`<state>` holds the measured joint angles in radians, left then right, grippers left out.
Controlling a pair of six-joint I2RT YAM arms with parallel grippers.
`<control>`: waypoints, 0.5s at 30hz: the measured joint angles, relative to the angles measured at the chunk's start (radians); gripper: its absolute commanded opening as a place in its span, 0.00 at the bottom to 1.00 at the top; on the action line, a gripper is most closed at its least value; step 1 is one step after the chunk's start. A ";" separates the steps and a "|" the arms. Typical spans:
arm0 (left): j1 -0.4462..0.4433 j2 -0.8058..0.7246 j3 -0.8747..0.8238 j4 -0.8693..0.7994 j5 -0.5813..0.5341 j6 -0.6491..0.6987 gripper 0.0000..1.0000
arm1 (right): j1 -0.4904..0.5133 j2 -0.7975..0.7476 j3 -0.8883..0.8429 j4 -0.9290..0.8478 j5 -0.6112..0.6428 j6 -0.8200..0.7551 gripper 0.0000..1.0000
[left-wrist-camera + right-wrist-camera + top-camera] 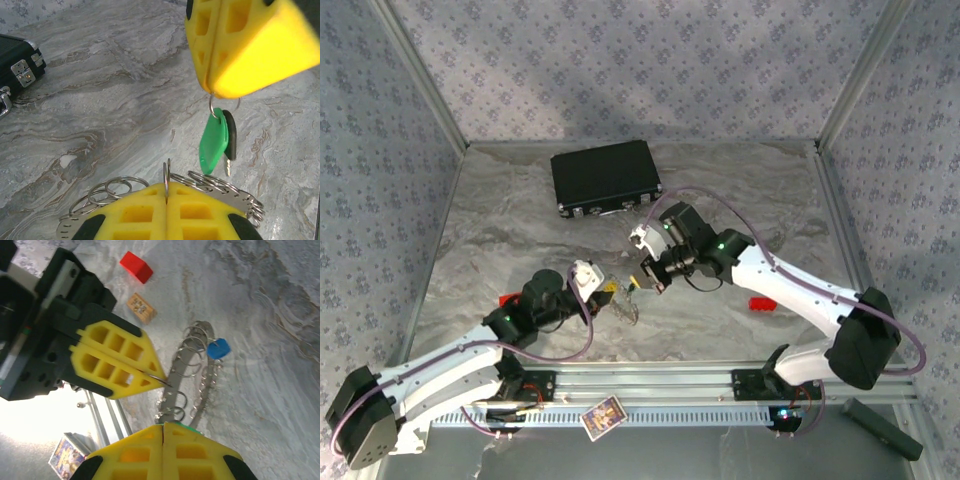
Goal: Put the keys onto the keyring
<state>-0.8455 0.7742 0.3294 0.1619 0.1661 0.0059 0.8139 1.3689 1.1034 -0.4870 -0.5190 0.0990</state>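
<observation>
Left wrist view: left gripper (166, 194) pinches the keyring (227, 189) steady. Above it, right gripper (214, 86), clamped shut, dangles the green key (214, 141), likely for threading.

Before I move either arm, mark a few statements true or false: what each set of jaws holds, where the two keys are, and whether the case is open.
1. The right jaws are shut on the green key. True.
2. The green key lies flat on the table. False: it dangles from the right jaws.
3. The left jaws are shut on the keyring. True.
4. The black case stands open. False: its lid is shut.
5. The blue key is in the right jaws. False: it sits by the keyring, away from both sets of jaws.
</observation>
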 measured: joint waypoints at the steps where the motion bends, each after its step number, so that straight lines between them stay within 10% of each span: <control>1: 0.000 0.003 0.003 0.000 0.002 0.000 0.00 | 0.001 0.006 0.005 0.003 -0.006 -0.004 0.00; 15: 0.000 0.008 0.022 0.015 0.029 -0.001 0.00 | 0.031 0.056 0.035 0.007 -0.028 -0.018 0.00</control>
<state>-0.8455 0.7818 0.3511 0.1768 0.1951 0.0051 0.8448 1.4250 1.1389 -0.4801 -0.5468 0.0807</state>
